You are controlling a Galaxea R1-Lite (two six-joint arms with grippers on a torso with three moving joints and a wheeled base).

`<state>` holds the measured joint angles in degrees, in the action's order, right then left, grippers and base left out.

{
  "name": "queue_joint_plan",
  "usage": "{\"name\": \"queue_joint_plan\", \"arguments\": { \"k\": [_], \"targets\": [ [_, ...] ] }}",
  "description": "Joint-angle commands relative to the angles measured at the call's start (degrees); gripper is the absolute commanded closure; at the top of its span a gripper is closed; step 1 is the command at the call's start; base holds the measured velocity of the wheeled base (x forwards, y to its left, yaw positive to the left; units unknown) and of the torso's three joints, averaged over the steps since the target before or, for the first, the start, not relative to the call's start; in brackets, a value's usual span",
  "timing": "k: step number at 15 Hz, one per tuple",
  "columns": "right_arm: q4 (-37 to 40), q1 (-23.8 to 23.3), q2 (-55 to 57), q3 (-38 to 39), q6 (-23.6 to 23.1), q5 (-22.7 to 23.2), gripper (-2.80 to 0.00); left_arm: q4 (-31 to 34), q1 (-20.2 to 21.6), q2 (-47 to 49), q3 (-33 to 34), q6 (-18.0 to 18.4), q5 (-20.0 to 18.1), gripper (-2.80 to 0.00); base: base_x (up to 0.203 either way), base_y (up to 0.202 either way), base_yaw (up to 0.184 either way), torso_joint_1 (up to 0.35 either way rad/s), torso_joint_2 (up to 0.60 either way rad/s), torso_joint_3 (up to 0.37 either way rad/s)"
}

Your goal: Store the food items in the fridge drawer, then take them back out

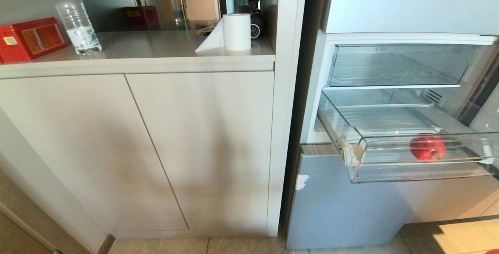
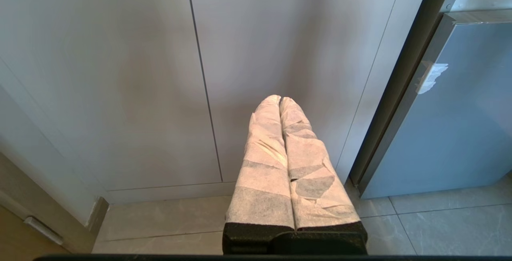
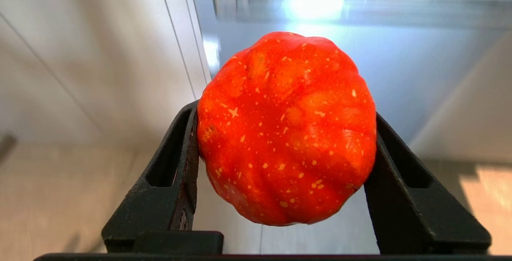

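The fridge drawer (image 1: 421,170), clear with a thick front lip, is pulled out at the right of the head view. A round glossy red apple-like fruit (image 1: 427,147) lies inside it near the front. My right gripper (image 3: 285,113) shows only in the right wrist view, below the drawer, facing the blue fridge front. It is shut on a ribbed red-orange fruit with pale speckles (image 3: 286,133), a black finger pressing on each side. My left gripper (image 2: 280,100) is shut and empty, its wrapped fingers (image 2: 264,149) pointing at the cabinet doors low near the floor.
A closed upper clear drawer (image 1: 393,65) sits above the open one. The blue lower fridge door (image 1: 343,203) is below it. Left of the fridge, white cabinet doors (image 1: 156,145) stand under a counter holding a water bottle (image 1: 77,22), red box (image 1: 33,39) and paper roll (image 1: 236,32).
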<state>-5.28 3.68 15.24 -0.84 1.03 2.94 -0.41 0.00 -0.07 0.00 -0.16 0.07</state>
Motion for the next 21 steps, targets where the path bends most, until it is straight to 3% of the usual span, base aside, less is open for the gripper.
{"name": "queue_joint_plan", "arguments": {
  "k": [1,4,9,21],
  "targets": [
    [3.44,0.01,0.27,0.53,-0.04,-0.67,0.0,-0.02,0.0,0.07,0.09,-0.02,0.01,0.0,0.0,0.0,0.0,0.0,0.0,0.0],
    [5.66,-1.18,-1.71,0.6,-0.73,-5.17,0.0,-0.02,0.0,0.07,0.09,-0.02,0.01,0.0,0.0,0.0,0.0,0.0,0.0,0.0],
    [5.78,-3.71,-15.23,0.75,-1.04,-4.77,0.0,-0.02,0.0,0.07,0.09,-0.02,0.01,0.0,0.0,0.0,0.0,0.0,0.0,0.0],
    [5.54,-3.86,-15.15,0.84,1.78,-4.96,0.0,-0.02,0.0,0.07,0.09,-0.02,0.01,0.0,0.001,0.001,-0.02,0.0,0.0,0.0]
  ]
}}
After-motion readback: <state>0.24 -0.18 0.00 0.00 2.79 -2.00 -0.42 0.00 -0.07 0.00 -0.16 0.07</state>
